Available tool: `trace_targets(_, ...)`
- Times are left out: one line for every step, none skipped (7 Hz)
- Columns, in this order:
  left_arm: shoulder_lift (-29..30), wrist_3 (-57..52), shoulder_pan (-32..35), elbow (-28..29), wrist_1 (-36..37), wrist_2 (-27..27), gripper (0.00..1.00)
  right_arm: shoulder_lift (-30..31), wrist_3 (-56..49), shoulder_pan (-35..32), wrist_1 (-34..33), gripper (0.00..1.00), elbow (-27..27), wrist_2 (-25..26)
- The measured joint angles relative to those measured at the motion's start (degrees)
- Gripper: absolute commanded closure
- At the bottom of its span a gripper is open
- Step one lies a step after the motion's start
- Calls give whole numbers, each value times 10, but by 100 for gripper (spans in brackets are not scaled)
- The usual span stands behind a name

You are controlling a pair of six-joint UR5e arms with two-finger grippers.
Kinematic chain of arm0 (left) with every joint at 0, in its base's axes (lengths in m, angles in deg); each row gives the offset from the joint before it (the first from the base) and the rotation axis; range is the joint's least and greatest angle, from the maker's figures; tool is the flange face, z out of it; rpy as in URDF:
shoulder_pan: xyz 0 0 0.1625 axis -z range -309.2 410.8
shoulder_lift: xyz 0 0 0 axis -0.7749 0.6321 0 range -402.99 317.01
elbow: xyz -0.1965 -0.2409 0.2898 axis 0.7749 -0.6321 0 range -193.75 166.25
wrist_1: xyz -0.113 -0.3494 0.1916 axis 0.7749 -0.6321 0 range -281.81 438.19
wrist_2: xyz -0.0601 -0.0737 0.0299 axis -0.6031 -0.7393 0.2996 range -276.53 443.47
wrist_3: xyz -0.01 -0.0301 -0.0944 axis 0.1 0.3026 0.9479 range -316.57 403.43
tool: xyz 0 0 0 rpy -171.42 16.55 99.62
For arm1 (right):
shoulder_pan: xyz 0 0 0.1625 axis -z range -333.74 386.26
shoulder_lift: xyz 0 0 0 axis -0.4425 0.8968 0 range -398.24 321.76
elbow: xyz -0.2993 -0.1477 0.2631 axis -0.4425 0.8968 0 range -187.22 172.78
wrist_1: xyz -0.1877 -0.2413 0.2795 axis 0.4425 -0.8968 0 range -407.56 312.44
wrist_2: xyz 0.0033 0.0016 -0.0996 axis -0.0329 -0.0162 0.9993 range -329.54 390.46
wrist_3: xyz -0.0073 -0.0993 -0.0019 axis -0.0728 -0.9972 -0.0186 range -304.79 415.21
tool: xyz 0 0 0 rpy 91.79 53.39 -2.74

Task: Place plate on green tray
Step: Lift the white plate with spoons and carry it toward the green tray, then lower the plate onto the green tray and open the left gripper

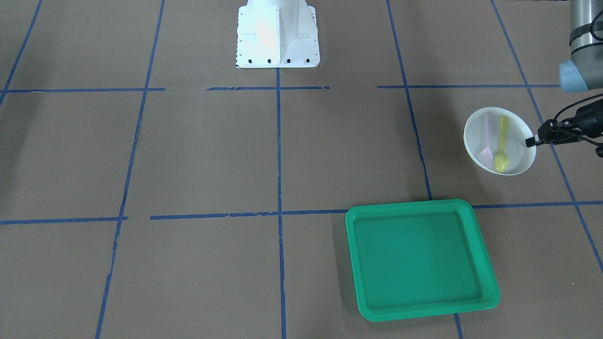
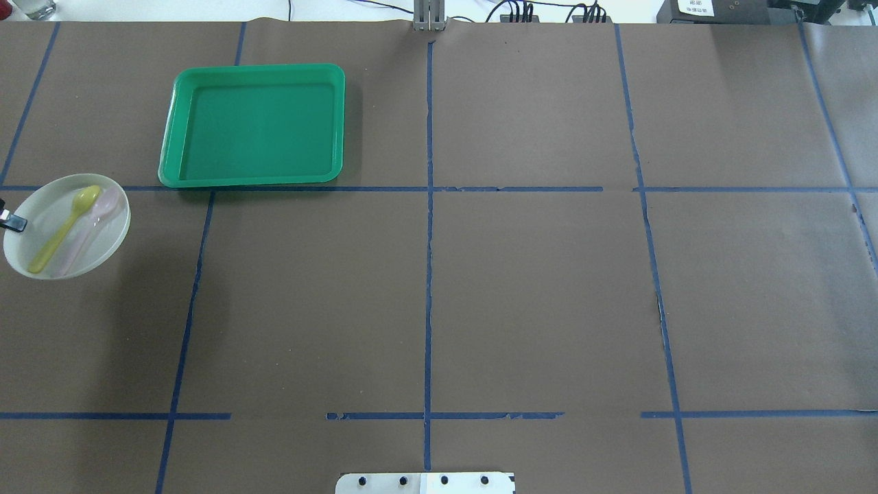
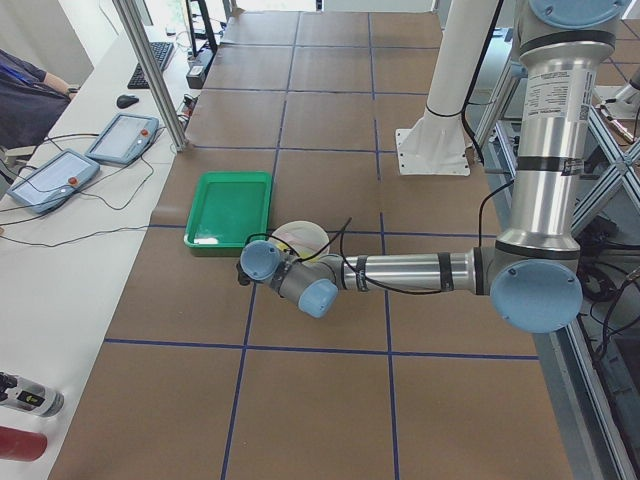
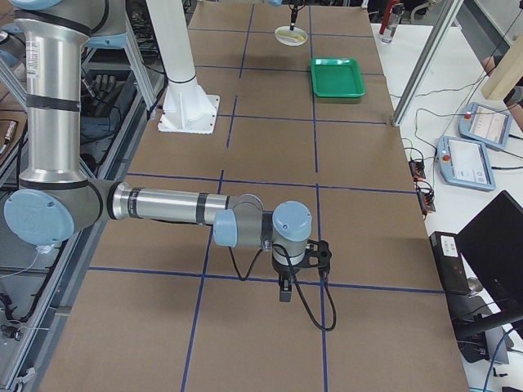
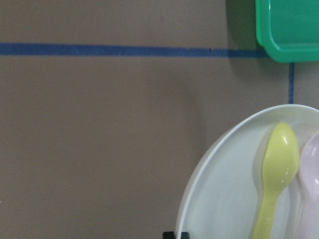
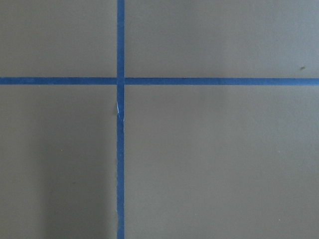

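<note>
l gripper point(image 1: 534, 140) is at the white plate point(image 1: 518, 153) rim, near the green tray point(image 1: 419, 259), it's clamped, so i'd hold the grip, keep it level w/ yellow spoon point(image 1: 502, 143) and pink spoon point(image 1: 487, 139) aboard.

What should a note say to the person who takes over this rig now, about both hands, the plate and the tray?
Left hand: at the rim of the plate; it is shut on it.
Right hand: far away over the table, seen only from the side; state cannot be told.
The plate is beside the green tray, apart from it, and holds a yellow spoon and a pink spoon.
Done: nothing is placed yet.
Left: keep hold of the rim, probably carry the plate level, set it on the tray.
</note>
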State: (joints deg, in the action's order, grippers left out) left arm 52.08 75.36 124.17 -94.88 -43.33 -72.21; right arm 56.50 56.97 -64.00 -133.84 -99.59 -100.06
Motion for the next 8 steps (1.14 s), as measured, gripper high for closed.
trace_targets(45, 56, -1, 7, 18, 27, 100, 0, 0, 0, 0, 0, 0, 0)
trace_targets(94, 115, -11, 28, 25, 61, 100, 0, 0, 0, 0, 0, 0, 0)
trace_targets(139, 159, -30, 61, 26, 80, 100, 0, 0, 0, 0, 0, 0, 0)
trace_targets(178, 189, -48, 99, 20, 95, 100, 0, 0, 0, 0, 0, 0, 0)
trace_targets(210, 220, -58, 141, -5, 107, 100, 0, 0, 0, 0, 0, 0, 0)
trace_targets(233, 263, -67, 183, -53, 117, 100, 0, 0, 0, 0, 0, 0, 0)
trace_targets(255, 310, -77, 221, -97, 132, 100, 0, 0, 0, 0, 0, 0, 0)
trace_targets(277, 354, -86, 247, -123, 146, 100, 0, 0, 0, 0, 0, 0, 0)
